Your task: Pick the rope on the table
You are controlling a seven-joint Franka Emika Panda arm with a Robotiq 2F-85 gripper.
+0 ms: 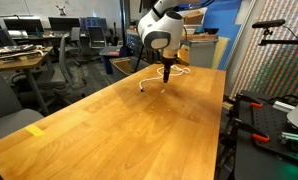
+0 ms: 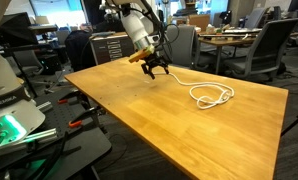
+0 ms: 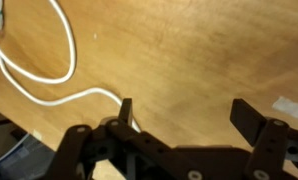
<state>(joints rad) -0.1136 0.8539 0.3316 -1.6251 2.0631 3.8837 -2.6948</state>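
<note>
Rope (image 2: 211, 97) lies loose on the table (image 2: 119, 115), white and thin, with a few loops at one end and a long straight bit going off from them. It lies flat on the wood, so I think it has to be picked up from above. That looks like why the gripper (image 2: 155, 70) points down at a slant, low over the straight bit and away from the loops. One thin line is easier to pinch than a pile.

The gripper is wide open and has nothing in it. In the wrist view the two fingers (image 3: 126, 115) stand well apart, with bare wood between them. The rope runs right up to one finger and may be touching it, but I cannot tell. I think the gripper must shift a little so the rope sits between the fingers.
</note>
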